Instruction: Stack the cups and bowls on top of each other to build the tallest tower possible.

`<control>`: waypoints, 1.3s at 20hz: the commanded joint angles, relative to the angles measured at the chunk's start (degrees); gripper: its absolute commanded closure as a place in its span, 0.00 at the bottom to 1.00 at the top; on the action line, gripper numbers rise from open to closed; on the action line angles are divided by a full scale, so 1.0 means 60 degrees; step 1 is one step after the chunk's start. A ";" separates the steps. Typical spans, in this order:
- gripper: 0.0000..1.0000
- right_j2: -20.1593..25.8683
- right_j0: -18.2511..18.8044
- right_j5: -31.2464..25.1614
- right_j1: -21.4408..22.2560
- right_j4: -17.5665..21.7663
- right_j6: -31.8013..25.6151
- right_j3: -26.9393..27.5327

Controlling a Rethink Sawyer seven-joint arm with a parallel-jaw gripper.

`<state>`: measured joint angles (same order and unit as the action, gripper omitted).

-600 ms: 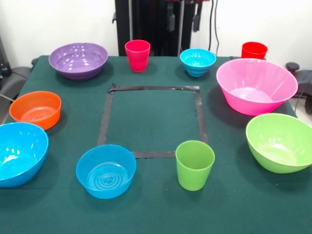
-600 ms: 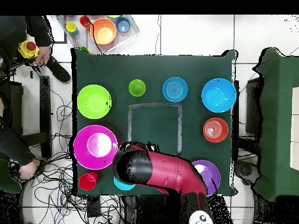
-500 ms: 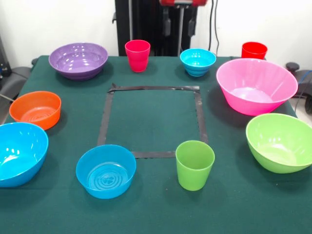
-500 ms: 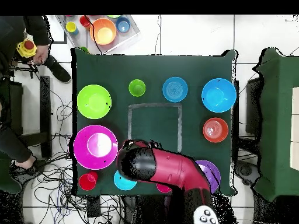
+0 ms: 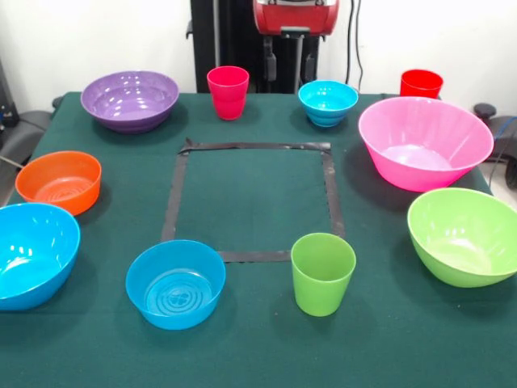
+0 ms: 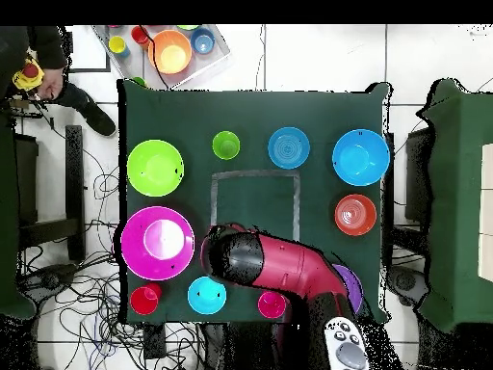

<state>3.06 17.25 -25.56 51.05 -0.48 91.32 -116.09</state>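
Nothing's stacked yet, bowls and cups all sit apart on the surface (image 5: 258, 186); the pincer (image 5: 282, 61) hangs between pink-red cup (image 5: 228, 91) and small blue bowl (image 5: 327, 102), can't tell if it's spread, and I'd guess it needs a first pick.

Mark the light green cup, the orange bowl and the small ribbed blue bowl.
light green cup (image 5: 322, 279): front view, on its outer wall.
orange bowl (image 5: 58, 182): front view, on its inner wall.
small ribbed blue bowl (image 5: 327, 102): front view, on its inside, near the rim.
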 commanded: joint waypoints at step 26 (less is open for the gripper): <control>0.00 0.0433 -0.1770 0.2626 -0.1761 -0.0187 0.2323 0.0342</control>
<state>3.28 7.99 -13.22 43.52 -0.51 94.52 -114.33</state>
